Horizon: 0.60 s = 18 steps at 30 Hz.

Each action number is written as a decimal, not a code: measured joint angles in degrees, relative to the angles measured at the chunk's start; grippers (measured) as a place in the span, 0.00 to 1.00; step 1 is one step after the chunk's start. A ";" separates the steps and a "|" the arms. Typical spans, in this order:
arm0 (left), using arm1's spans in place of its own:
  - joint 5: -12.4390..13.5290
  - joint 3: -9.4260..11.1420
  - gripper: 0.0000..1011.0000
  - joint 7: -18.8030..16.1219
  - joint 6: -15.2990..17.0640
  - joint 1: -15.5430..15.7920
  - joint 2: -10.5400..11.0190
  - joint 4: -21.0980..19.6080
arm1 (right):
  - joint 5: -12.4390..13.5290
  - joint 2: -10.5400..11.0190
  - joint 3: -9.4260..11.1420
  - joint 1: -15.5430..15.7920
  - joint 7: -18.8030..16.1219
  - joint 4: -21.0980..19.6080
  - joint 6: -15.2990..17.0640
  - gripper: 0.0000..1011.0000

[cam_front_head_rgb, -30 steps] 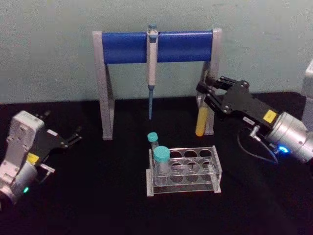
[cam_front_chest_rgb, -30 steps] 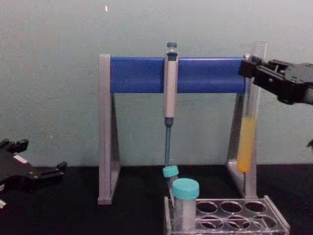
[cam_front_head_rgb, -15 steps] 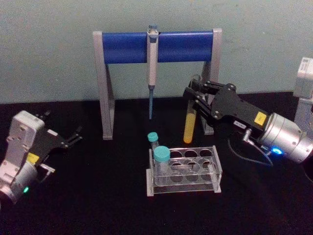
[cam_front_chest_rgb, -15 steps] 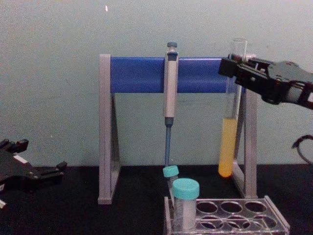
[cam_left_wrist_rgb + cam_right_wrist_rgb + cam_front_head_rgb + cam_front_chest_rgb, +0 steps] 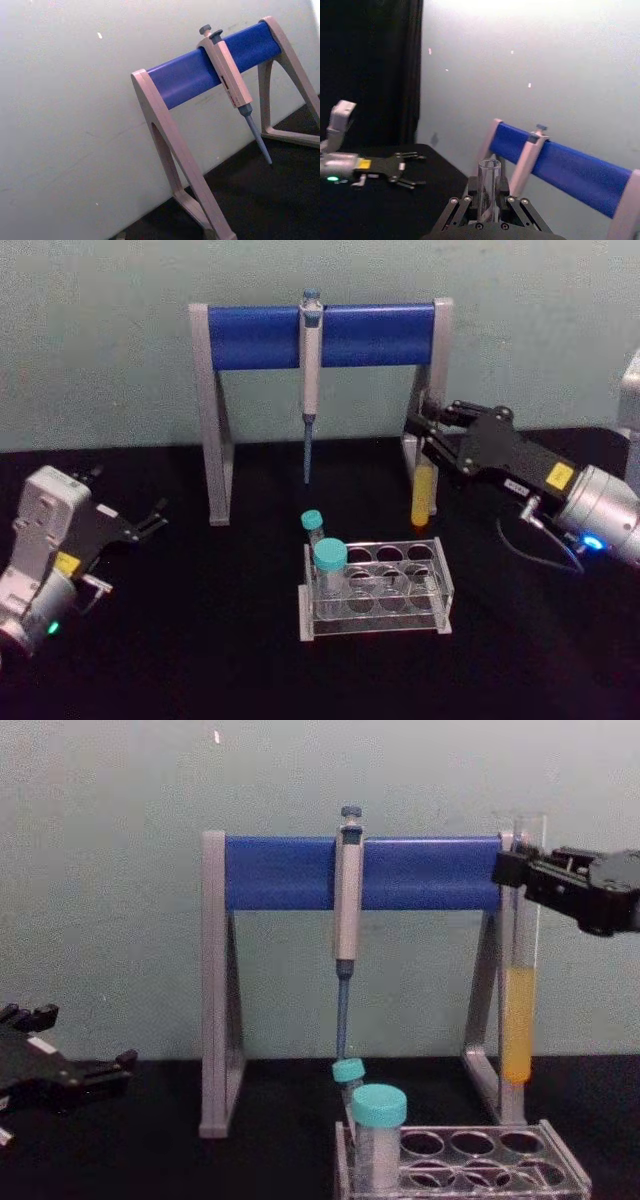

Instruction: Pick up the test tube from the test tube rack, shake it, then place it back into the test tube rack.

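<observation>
Black table (image 5: 250, 670), pale wall. Right gripper (image 5: 426, 436) pinching capless test tube (image 5: 422, 498) aloft, close by pipette stand leg (image 5: 443, 340): shaking risks knock, spill. Left gripper (image 5: 150, 520) parked far left, fingers spread.

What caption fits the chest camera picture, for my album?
Right gripper holds the test tube upright, clear of the test tube rack, by the pipette stand; left gripper rests parked.

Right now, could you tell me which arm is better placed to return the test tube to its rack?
Right: the right gripper holds the test tube upright just behind the test tube rack; the left gripper sits open, far left.
</observation>
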<state>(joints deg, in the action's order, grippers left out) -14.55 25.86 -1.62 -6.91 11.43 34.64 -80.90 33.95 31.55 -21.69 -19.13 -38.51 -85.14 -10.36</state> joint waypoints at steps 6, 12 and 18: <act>0.00 0.00 0.99 0.00 0.00 0.00 0.00 -0.01 | -2.76 -1.59 -0.49 -1.57 2.84 0.97 1.05 0.24; 0.00 0.00 0.99 0.00 0.00 0.00 0.00 0.00 | -3.19 -3.42 -1.13 -2.75 2.34 2.29 1.18 0.24; 0.00 0.00 0.99 0.00 0.00 0.00 0.00 -0.01 | 0.06 -4.17 -1.40 -3.09 -1.45 3.02 1.00 0.24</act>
<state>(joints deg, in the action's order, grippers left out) -14.55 25.86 -1.62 -6.91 11.43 34.65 -80.90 34.01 27.39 -23.09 -22.22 -39.96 -82.12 -9.36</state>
